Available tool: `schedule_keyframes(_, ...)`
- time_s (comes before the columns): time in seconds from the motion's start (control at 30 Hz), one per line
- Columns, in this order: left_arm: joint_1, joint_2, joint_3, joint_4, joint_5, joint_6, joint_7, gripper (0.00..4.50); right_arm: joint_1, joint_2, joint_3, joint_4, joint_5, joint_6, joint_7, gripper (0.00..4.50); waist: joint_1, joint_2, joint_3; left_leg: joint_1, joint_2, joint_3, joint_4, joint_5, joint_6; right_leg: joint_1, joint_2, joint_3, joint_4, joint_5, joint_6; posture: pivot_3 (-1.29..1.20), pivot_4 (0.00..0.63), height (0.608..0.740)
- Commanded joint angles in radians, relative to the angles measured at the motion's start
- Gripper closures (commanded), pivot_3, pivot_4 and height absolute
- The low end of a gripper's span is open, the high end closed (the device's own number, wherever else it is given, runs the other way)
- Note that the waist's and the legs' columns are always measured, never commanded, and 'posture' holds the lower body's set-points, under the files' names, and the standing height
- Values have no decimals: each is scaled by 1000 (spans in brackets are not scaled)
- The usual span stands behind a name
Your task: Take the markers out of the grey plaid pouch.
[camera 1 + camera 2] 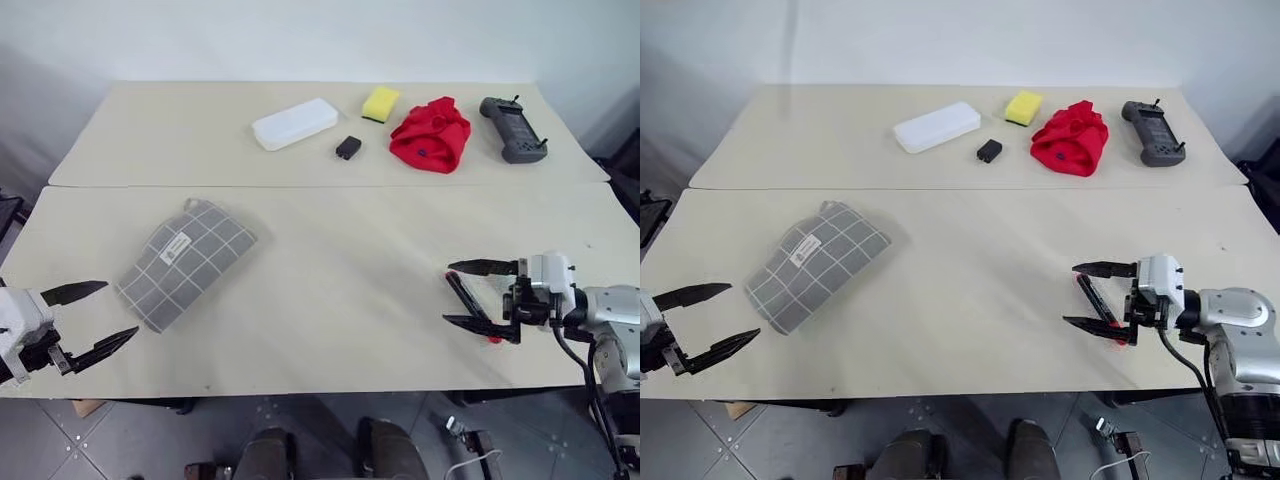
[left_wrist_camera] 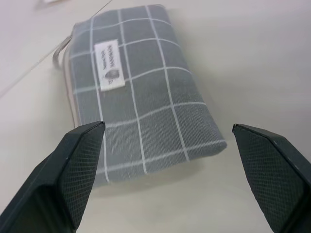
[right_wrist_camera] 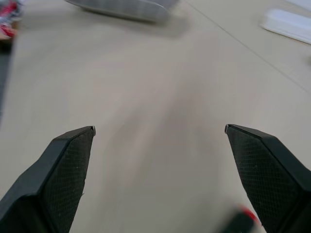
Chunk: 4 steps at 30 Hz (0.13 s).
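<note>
**Both grippers spread wide and empty, pouch on the near table, markers by the right gripper**

Nearest the table's front edge, at the far left, the left gripper (image 1: 88, 318) hangs just off the near-left corner with its two black fingers spread apart and nothing between them. Its wrist view looks along those fingers straight at the grey plaid pouch (image 2: 141, 97), which lies flat a little beyond the fingertips, not touched by them.

On the right, about as near, the right gripper (image 1: 466, 294) points leftward over the table (image 1: 330, 300), its fingers likewise released and gripping nothing. Just under and between those fingers lie the markers (image 1: 1096, 308): dark slim sticks on the tabletop, one with a red end toward the near side. How many there are cannot be told, and whether a finger touches them cannot be told either.

Farther in on the left half, the pouch lies at an angle, its white label (image 1: 176, 247) facing up and a pale cord loop (image 1: 190, 203) at its far end. It looks flat and closed from above.

Beyond a seam, on the far table, a row runs left to right: a white plastic case (image 1: 295, 123), a small black block (image 1: 348, 147) just nearer than it, a yellow sponge (image 1: 380, 102), a crumpled red cloth (image 1: 431, 135), and a dark grey handheld controller (image 1: 512, 128) at the far right.
</note>
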Motion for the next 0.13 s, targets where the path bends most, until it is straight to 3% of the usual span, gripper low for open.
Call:
schedule_keyframes(0.03, -23, -33, -24, 75, 11, -51, -23, 23, -20, 0, -19, 48, -27, -118, 19, 0, -1, 0, 0, 0, 0, 1, 0, 0, 0, 0, 0, 0, 0, 0, 0, 0, 150, 740)
schedule_keyframes(0.13, -31, -58, -31, 89, 26, -77, -4, 23, -55, 23, -21, 86, -29, -133, -19, 0, -5, 0, 0, 0, 0, 3, 0, 0, 0, 0, 1, -1, 0, 0, 0, 0, 150, 740)
